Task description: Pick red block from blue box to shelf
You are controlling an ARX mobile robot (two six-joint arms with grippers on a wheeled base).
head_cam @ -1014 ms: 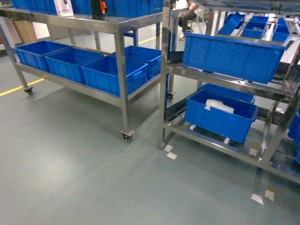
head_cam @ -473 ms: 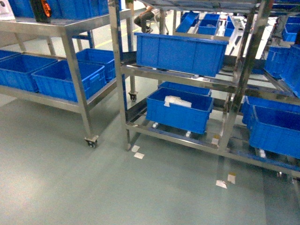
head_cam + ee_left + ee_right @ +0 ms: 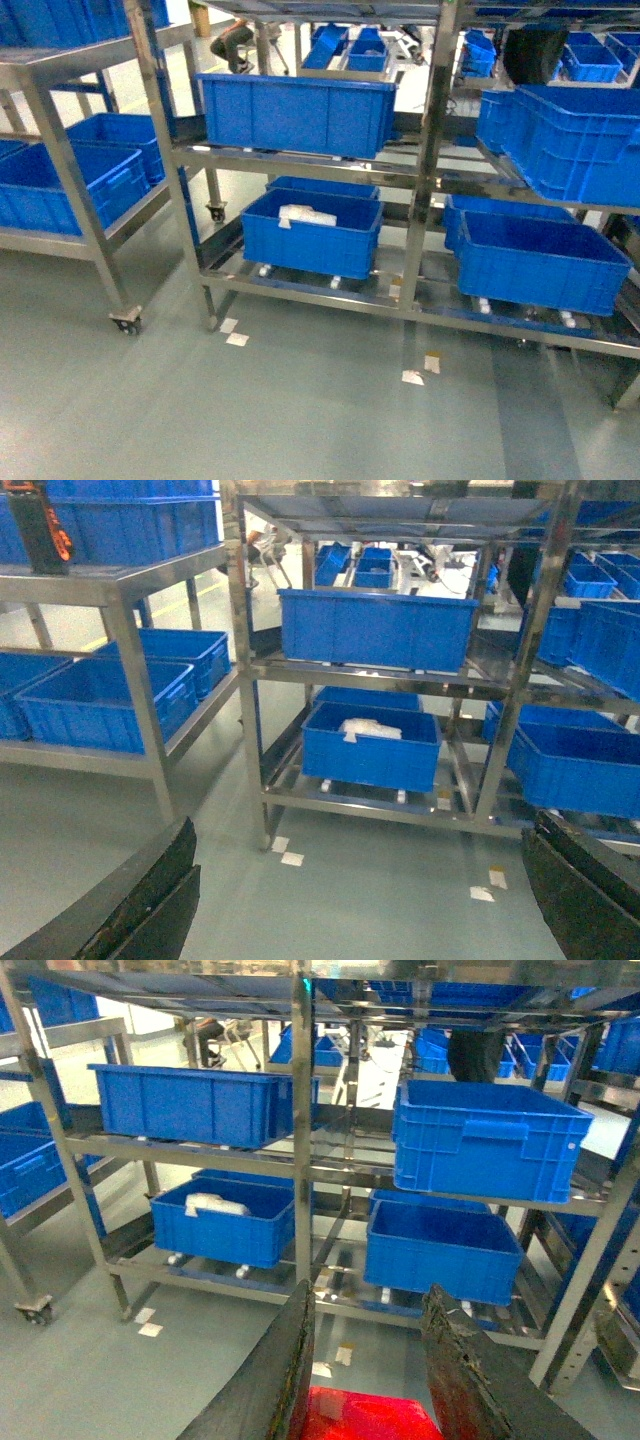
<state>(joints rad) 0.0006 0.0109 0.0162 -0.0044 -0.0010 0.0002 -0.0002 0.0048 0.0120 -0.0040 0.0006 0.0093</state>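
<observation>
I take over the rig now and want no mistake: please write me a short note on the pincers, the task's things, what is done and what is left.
Left pincer: open, nothing between its fingers.
Right pincer: closed on the red block, which sits low between the fingers.
The blue box is in no view.
The shelf stands ahead across bare floor, its tiers holding bright blue crates.
Done: the block is out of the box and in the grip.
Left: drive closer, then set the block on the shelf and release.

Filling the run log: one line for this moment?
phase: carry | right gripper: shut on red block | left gripper: open, empty | ahead: shelf with blue crates
</observation>
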